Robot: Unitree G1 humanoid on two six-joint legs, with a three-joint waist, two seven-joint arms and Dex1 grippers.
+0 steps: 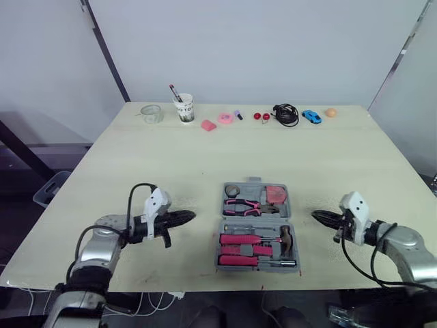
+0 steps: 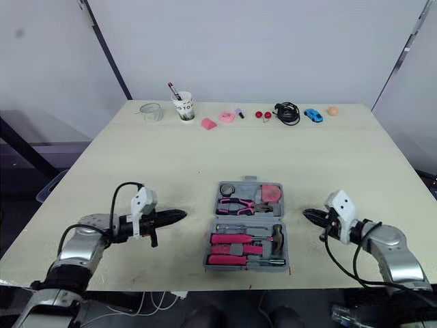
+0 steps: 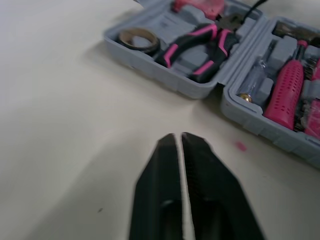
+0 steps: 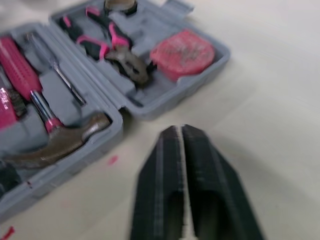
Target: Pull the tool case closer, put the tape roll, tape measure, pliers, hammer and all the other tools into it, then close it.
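Both closed and empty, left hand (image 1: 187,216) and right hand (image 1: 318,216) flank the open tool case (image 1: 254,183).

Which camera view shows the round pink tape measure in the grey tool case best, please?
The right wrist view: the round pink tape measure lies whole and large in a corner of the grey tool case. The left wrist view cuts it off at the picture's edge; both eye views show it whole but small.
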